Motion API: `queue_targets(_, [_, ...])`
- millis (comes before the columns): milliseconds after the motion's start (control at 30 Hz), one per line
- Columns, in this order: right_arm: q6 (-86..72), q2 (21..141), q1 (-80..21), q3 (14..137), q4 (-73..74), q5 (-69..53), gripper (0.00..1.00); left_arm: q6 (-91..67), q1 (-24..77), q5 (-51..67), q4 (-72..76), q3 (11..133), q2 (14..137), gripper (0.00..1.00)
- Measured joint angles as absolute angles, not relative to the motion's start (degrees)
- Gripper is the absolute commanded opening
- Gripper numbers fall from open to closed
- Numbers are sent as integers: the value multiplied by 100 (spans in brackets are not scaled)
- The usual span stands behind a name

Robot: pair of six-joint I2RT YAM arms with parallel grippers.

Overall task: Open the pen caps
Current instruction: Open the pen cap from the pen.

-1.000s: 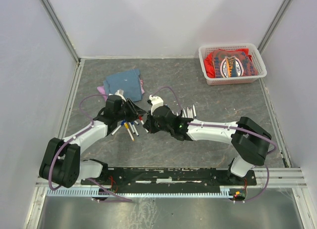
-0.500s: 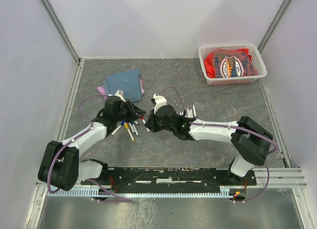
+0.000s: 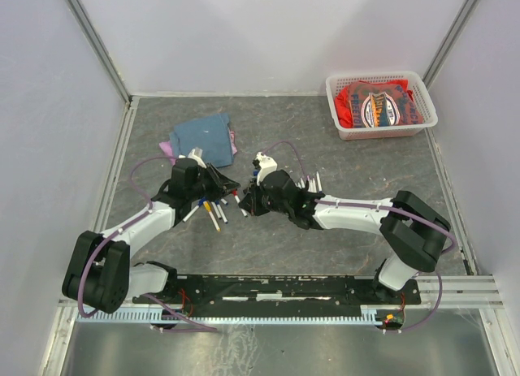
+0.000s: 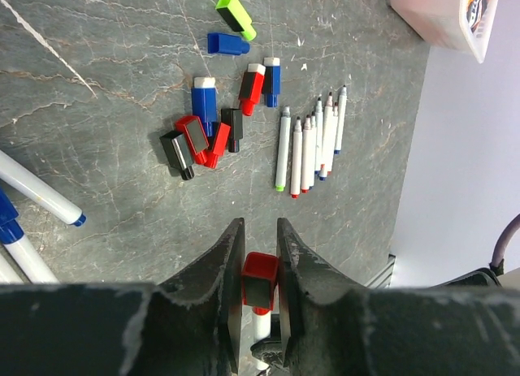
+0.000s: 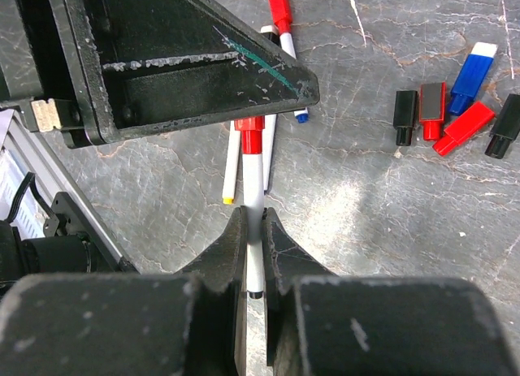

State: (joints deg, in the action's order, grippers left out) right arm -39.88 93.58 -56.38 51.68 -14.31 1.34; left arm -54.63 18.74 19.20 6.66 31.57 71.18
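**L fingers** (image 4: 234, 258): clenched on red cap (image 4: 260, 280), lower centre of L wrist view. Both inner faces sit against the cap's sides. Cap's long axis is vertical in frame. Cap is seated on its pen, and the white barrel runs off toward the bottom edge.

**R fingers** (image 5: 237, 238): grasping the white barrel (image 5: 254, 189) of the same pen, lower centre of R wrist view. Pen's long axis is vertical in frame, capped end pointing up-frame. Cap's far end is hidden under the L fingers; the dark tail end sits between the R fingers.

**Top view:** both sets of fingers meet approx. mid tabletop (image 3: 325, 157). Pen too small there to tell its heading.

**Loose caps** (image 4: 213, 126): red, black, blue, green. They lie flat in the upper centre of L wrist view, on mixed headings.

**Uncapped pens** (image 4: 311, 144): just right of the loose caps, parallel, axes near vertical, tips up-frame.

**More pens** (image 4: 32, 189): left edge of L wrist view, lying diagonal.

**Other:** basket (image 3: 335, 100) upper right, blue cloth (image 3: 203, 138) upper left.
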Motion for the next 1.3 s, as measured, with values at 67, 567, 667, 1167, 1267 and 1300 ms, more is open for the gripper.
queue_targets(67, [-3999, 9358, -5621, 5148, -1457, 104, 1, -5465, 1874, 1935, 694, 3144, 7118, 3])
queue_targets(567, [-4086, 9367, -5441, 5087, -1710, -305, 34, -5472, 1876, 2023, 969, 3096, 7081, 3])
queue_targets(667, [-4088, 9391, -5426, 5133, -1710, -370, 34, -5474, 1874, 2067, 1044, 3094, 7081, 3])
queue_targets(1167, [-4018, 9878, -5419, 5511, -1619, -386, 1, -5535, 1859, 1896, 869, 3315, 7183, 3])
queue_targets(1267, [-3815, 10007, -5419, 5745, -1372, -145, 1, -5537, 1876, 1579, 539, 3588, 7373, 3])
queue_targets(1300, [-3739, 10047, -5422, 5813, -1280, -58, 1, -5540, 1881, 1470, 458, 3667, 7450, 3])
